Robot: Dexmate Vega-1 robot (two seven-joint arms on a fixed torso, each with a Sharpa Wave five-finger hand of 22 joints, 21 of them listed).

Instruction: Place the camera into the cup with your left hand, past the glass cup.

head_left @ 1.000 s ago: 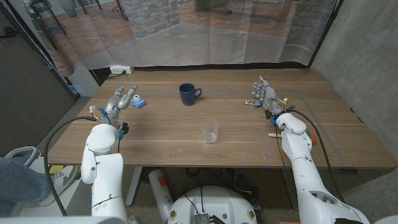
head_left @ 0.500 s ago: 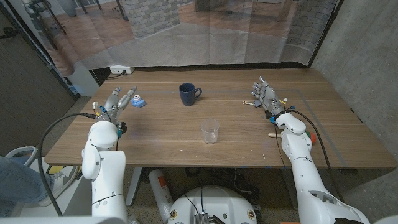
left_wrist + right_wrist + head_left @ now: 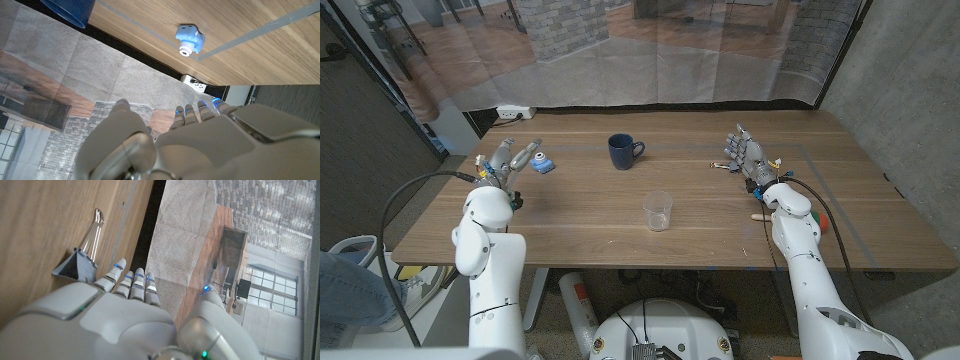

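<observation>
Wooden table (image 3: 720, 215), printed curtain (image 3: 650, 60) behind

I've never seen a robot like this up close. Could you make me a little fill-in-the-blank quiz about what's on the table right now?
1. The small blue toy camera lies just beyond the fingers of the robot's ____ hand.
2. The mug standing near the far middle of the table is dark ____.
3. The glass cup stands ____ to the robot than the mug does.
4. Beside the right hand lies a black binder ____.

Missing words: left; blue; nearer; clip
</observation>
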